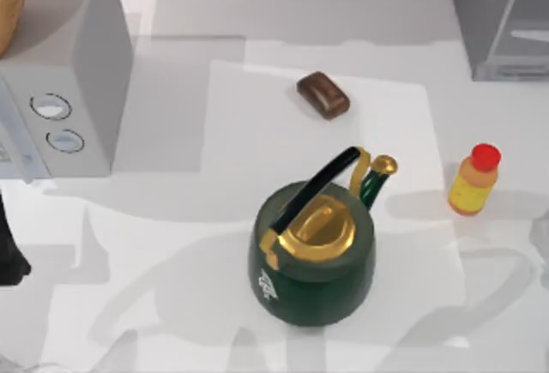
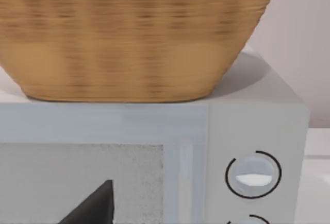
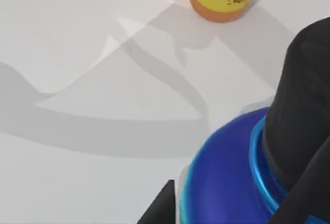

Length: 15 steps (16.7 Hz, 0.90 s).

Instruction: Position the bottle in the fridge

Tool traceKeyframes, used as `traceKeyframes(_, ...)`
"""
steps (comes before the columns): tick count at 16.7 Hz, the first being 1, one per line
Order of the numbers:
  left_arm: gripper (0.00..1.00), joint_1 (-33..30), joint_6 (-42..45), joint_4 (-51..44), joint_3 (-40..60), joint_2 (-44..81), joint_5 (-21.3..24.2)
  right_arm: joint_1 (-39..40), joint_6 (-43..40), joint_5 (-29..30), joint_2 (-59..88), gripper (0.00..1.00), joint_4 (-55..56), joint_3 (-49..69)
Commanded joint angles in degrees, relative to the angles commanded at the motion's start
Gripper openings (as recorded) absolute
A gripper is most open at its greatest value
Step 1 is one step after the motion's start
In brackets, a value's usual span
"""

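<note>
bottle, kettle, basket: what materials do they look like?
Bottle: likely smooth plastic, matte yellow-orange body, red cap.
Kettle: looks like glossy dark green enamel or painted metal; gold-toned lid and spout shine like brass.
Basket: seems woven wicker or straw, given the tan horizontal ribbing.

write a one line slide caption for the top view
Start of the task: the bottle stands upright at the table's right, the fridge behind it, a green kettle at centre.

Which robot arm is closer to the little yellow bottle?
Right. The bottle stands at the table's right side, and the right wrist camera sees it close by. The left arm sits at the far left edge.
</note>
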Motion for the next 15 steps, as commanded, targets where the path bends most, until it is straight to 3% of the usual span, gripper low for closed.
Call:
traceKeyframes(6,1.00,0.0,0.0,0.0,0.0,0.0,0.0,11.9,34.8,21.3,-36.0,0.01,17.4,-16.2)
traceKeyframes(9,1.00,0.0,0.0,0.0,0.0,0.0,0.0,17.3,48.3,30.3,-49.9,0.01,24.9,-23.2)
traceKeyframes(12,1.00,0.0,0.0,0.0,0.0,0.0,0.0,21.2,56.7,36.5,-58.4,0.01,30.4,-28.0)
traceKeyframes(15,1.00,0.0,0.0,0.0,0.0,0.0,0.0,22.9,59.8,38.9,-61.5,0.01,32.7,-29.9)
